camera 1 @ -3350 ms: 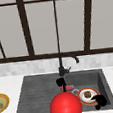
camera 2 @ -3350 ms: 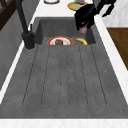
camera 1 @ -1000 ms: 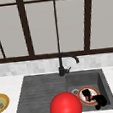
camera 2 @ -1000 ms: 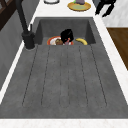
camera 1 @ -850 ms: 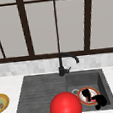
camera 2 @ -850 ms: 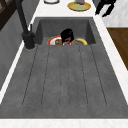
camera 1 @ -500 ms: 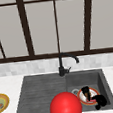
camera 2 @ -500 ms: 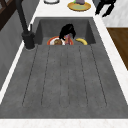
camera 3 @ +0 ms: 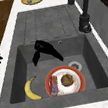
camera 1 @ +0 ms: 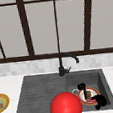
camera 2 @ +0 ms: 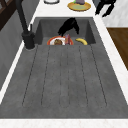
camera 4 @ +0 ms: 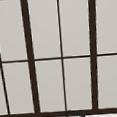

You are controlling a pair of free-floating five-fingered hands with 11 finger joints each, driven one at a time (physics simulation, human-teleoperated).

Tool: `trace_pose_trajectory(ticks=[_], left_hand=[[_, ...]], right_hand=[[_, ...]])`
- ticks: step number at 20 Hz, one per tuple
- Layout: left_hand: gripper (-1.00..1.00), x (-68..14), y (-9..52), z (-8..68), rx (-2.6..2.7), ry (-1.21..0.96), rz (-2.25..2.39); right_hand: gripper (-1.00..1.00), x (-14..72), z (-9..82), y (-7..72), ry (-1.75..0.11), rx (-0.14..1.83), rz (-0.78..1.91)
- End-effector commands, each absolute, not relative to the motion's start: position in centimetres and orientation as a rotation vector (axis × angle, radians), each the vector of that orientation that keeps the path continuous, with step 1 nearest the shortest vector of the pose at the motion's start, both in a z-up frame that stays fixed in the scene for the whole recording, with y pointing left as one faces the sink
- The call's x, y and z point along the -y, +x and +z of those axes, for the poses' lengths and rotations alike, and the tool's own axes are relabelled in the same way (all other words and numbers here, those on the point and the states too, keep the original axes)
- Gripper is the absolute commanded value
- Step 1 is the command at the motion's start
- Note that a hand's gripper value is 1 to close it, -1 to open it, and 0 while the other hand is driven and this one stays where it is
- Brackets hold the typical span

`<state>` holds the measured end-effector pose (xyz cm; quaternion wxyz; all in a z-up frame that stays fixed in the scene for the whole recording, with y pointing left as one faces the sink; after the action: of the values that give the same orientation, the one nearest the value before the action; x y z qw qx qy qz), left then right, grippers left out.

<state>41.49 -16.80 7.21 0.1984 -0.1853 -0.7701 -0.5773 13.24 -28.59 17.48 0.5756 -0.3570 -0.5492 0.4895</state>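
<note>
Plate (camera 3: 80,82) in sink basin (camera 3: 71,46), banana (camera 3: 29,91) beside, left robot hand (camera 3: 45,49) above

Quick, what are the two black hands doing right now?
Left hand: over the sink basin above the red plate, fingers straight, open, holding nothing.
Right hand: at the basin's front right; cannot be told.

Two free-floating bodies, both human-like in form. The left robot hand (camera 1: 81,86) is showing as uniform matte black, surface smooth and taking almost no highlight. From the right side its fingers (camera 3: 55,54) are reading long and slim, tapering toward the tips, with a shorter thumb (camera 3: 36,58) branching off a broad palm. The right robot hand (camera 1: 99,100) is showing the same flat black finish and the same build. Each body is ending at a short wrist stub, and each is rendering as a near silhouette.
</note>
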Motion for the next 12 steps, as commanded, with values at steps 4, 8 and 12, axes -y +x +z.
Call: trace_pose_trajectory(ticks=[4,8,12], left_hand=[[-1.0,13.4,40.9,10.0,2.19,-0.543,-1.663],[-1.0,11.5,40.5,10.0,2.175,-0.544,-1.68],[-1.0,9.3,40.4,10.4,2.171,-0.556,-1.666]], right_hand=[[0.0,28.6,17.5,13.2,-0.836,1.286,1.146],[0.0,28.6,17.5,13.2,-0.836,1.286,1.146],[0.0,28.6,17.5,13.2,-0.836,1.286,1.146]])
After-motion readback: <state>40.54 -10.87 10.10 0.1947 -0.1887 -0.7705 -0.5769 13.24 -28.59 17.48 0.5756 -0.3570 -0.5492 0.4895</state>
